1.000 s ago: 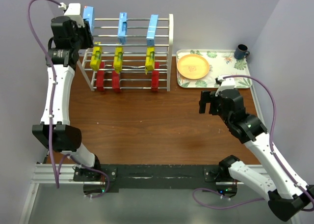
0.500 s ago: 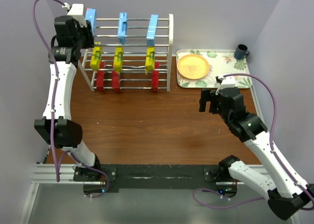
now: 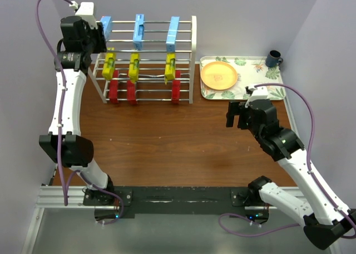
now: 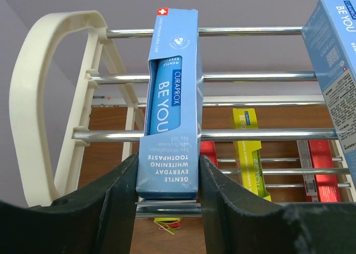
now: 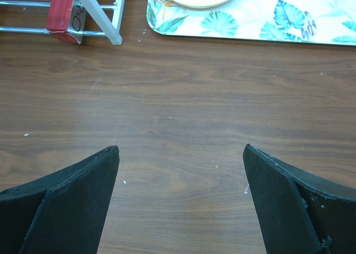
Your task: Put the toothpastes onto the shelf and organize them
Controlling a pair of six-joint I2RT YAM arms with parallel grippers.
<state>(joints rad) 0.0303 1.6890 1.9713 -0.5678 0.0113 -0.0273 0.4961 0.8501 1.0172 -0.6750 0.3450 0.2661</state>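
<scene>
- Toothpastes (image 3: 139, 31), top view: all nine sit on the shelf (image 3: 192, 59). Light blue cartons are on the top tier, yellow cartons (image 3: 134, 66) on the middle, red cartons (image 3: 131, 91) on the bottom, three per tier, lying across the bars.
- Same view: left gripper (image 3: 100, 34) is at the shelf's top-left corner, at the leftmost blue carton (image 3: 105, 25). Right gripper (image 3: 236, 116) hangs over the table (image 3: 167, 142), well apart from the shelf and near the floral tray (image 3: 250, 67), which holds an orange plate (image 3: 218, 76) and a dark mug (image 3: 273, 58).
- Left wrist: jaws narrow, both fingers (image 4: 111, 204) pressed against the sides of the leftmost blue carton's near end. The carton rests on the top-tier bars just beside the rounded end frame (image 4: 33, 98). A second blue carton (image 4: 339, 64) is at the right edge, with yellow and red cartons on the tiers below.
- Right wrist: jaws wide, nothing between them, only wood below. One red carton's end (image 5: 65, 14) and a shelf leg (image 5: 103, 17) show top left, the tray edge top right.
</scene>
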